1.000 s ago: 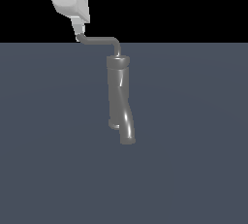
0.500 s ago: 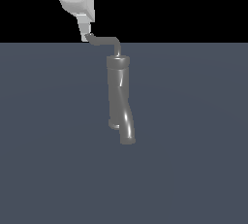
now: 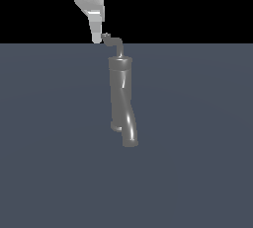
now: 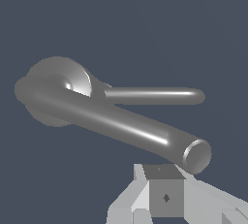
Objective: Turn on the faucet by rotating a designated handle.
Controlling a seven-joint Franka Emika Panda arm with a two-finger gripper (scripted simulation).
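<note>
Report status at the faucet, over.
Gripper at the handle tip, jaws unclear. Faucet upright, spout low. Nothing in the way.

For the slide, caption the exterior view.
White end effector touching the tip of the faucet handle.

The gripper [image 3: 97, 38] is sitting just beside the handle [image 3: 114, 43] tip, on the exterior view's left, above the faucet [image 3: 122, 101].

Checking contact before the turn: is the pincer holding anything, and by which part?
Nothing is visibly held. The pincer sits beside the hooked tip of the handle, at or close to touching it; no fingers close around it. Whether it is open or shut cannot be told.
</note>
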